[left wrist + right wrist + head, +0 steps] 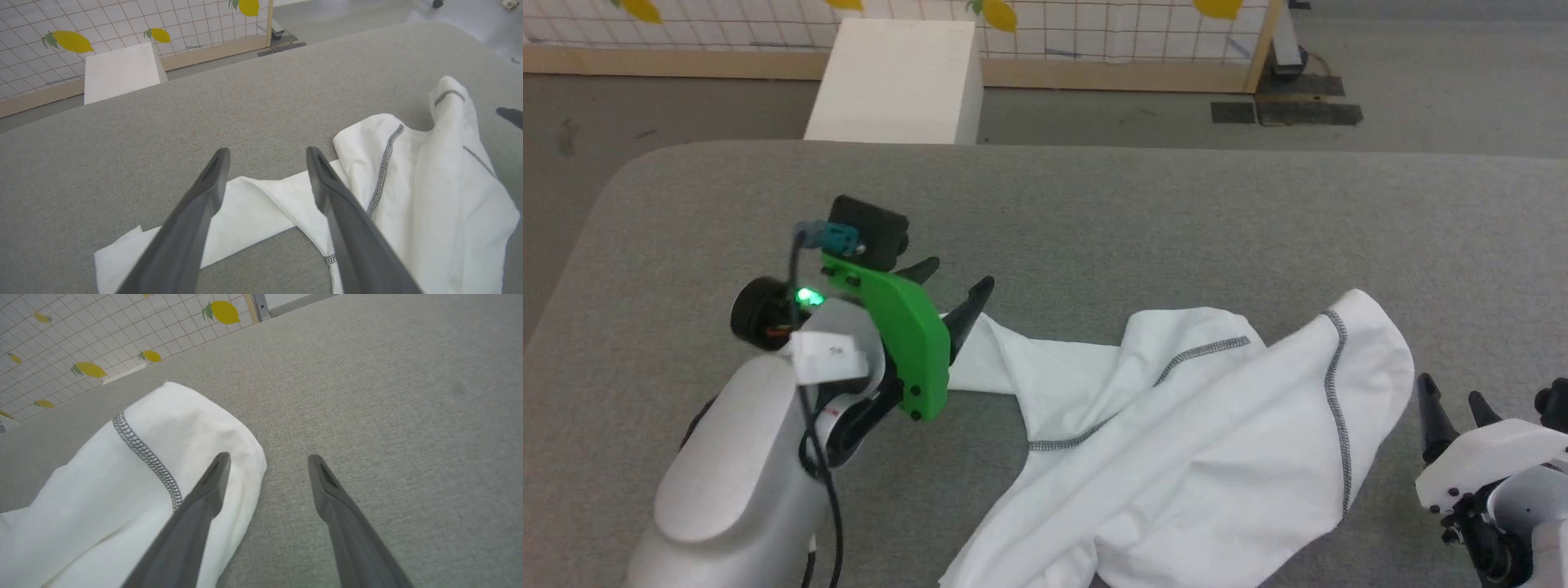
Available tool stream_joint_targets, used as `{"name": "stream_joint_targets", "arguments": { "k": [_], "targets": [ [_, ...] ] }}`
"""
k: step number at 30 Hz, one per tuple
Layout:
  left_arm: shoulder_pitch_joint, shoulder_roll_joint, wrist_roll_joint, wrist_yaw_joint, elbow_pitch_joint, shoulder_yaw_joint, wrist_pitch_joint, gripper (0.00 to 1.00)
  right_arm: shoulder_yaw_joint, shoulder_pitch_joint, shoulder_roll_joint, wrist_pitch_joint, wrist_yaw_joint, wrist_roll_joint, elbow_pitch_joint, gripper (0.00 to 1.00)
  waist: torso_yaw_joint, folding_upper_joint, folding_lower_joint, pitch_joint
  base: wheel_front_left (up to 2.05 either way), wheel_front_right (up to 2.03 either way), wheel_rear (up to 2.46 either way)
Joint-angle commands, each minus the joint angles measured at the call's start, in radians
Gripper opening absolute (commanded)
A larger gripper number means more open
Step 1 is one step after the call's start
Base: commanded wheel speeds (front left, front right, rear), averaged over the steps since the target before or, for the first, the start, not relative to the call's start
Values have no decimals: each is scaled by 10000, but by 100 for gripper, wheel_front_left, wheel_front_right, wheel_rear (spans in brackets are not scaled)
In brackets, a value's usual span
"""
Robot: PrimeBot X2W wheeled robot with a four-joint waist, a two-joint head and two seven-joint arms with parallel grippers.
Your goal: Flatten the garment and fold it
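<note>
The left claw is hovering, fingers apart, over a sleeve of the garment; the right claw is hovering low, fingers apart, near its right edge.

1. Garment: white thin-fabric shirt w/ grey-black contrast stitching along seams.
2. State: crumpled, not flat, not folded; cloth bunched in soft folds, layers overlapping.
3. Pose: one sleeve stretches out to the left, lying flat. Main body piles up centre-right. Rounded hump stands up at far right w/ a stitched seam running over it.
4. Place: on grey table, centre to right, near side; near part of cloth runs off bottom of head view.
</note>
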Motion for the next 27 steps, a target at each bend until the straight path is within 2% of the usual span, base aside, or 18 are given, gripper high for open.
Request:
{"name": "stream_joint_targets", "arguments": {
  "k": [1,4,8,14,15,16,17,19,22,27],
  "targets": [
    [-469,-45,280,-148,480,-314,28,100,30,-200,-7,-91,-15,76,-18,100,-737,0,0,637,0,0,0],
    [-1396,-135,771,-385,1724,-1173,181,100,76,-282,-7,-183,-15,174,62,100,-1194,0,0,980,0,0,0],
    [-2055,-50,1189,-478,3274,-1969,603,100,90,-300,-7,-343,-15,277,195,100,-1673,0,0,1254,0,0,0],
    [-2105,-81,1168,-426,5003,-2386,1794,100,16,-298,-7,-549,-15,290,343,100,-1943,0,0,1389,0,0,0],
    [-2012,-139,974,-443,5165,-2427,2068,75,-6,-303,-7,-573,-15,289,364,100,-1938,0,0,1383,0,0,0],
    [-1933,-190,788,-454,5269,-2426,2269,45,-27,-303,-7,-588,-15,278,379,100,-1921,0,0,1372,0,0,0],
    [-1860,-204,638,-471,5343,-2490,2493,0,-47,-314,-7,-605,-15,266,399,100,-1885,0,0,1356,0,0,0],
    [-1745,-251,314,-491,5370,-2470,2629,0,-45,-336,-7,-641,-15,251,448,100,-1789,0,0,1303,0,0,0],
    [-1700,-244,133,-431,5329,-2263,2192,0,24,-353,-7,-677,-15,249,522,100,-1591,0,0,1181,0,0,0],
    [-1783,-371,-438,365,5128,-968,443,0,23,-345,-7,-714,-15,197,614,100,-1155,0,0,868,0,0,0]
  ]
}}
